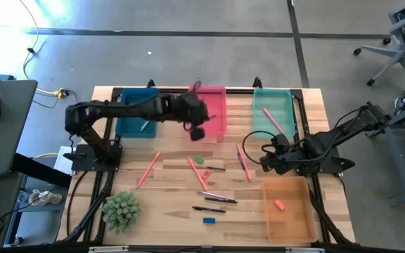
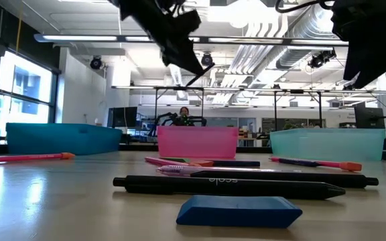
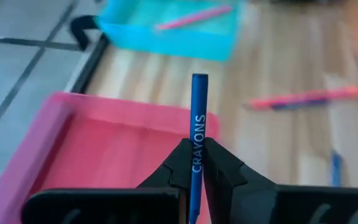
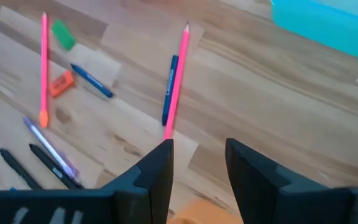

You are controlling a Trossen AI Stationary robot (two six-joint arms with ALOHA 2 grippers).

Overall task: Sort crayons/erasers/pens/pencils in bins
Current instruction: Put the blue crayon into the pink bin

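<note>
A thin blue crayon (image 3: pixel 197 118) is clamped by the left gripper (image 3: pixel 194 165) over the smooth pink bin (image 3: pixel 92 149); right gripper (image 4: pixel 197 163) is held open, empty.

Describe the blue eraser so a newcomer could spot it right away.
Start at the wooden table and go to its front edge, between the spiky green plant and the orange bin. The blue eraser lies there alone, just in front of the nearest black pen. Unlike the long thin sticks around it, it is a short chunky blue block.
</note>
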